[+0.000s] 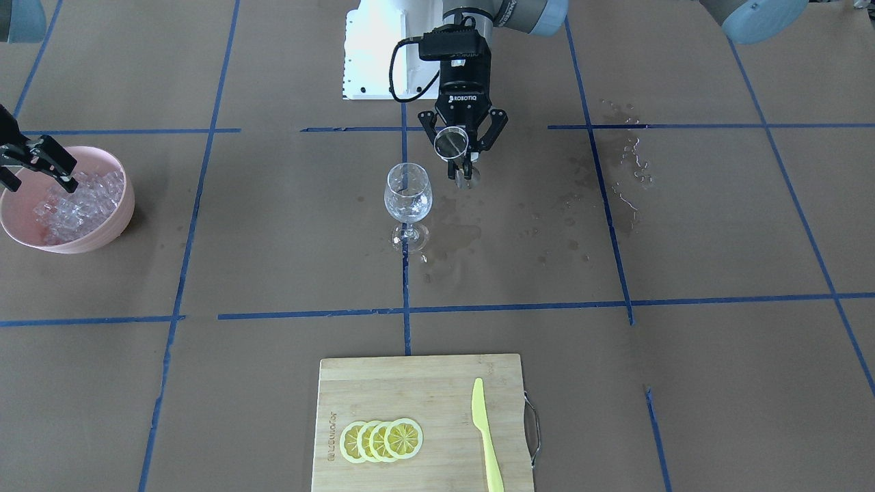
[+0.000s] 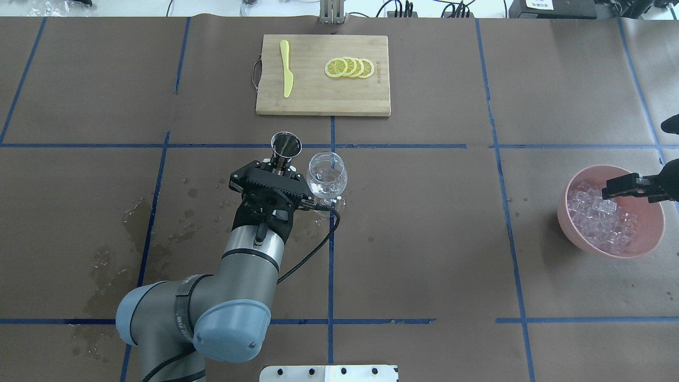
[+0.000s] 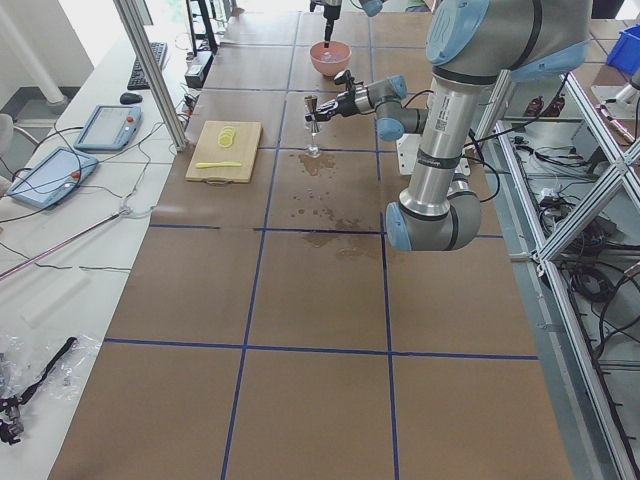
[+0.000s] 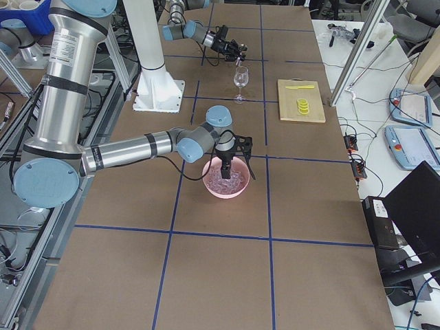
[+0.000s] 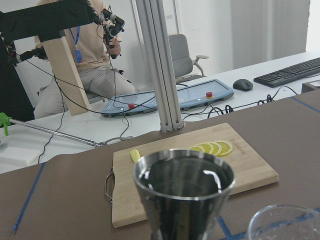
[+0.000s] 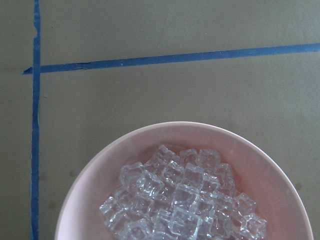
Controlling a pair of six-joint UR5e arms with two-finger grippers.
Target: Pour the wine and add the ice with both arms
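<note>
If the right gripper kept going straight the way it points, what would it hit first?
Most likely the ice in the pink bowl: the right gripper points down over it, with nothing between. The gap is unclear.

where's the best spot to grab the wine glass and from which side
Grip the thin stem of the wine glass, fingers level, coming from the robot's right: it stands upright, its bowl is wide, and the left gripper with the jigger crowds its other side.

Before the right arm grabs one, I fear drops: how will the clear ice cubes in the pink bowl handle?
The small clear ice cubes look glossy, so they are probably slippery to grip. Heaped loosely in the round pink bowl, neighbours will likely shift when pushed. Each seems small, so probably light.
</note>
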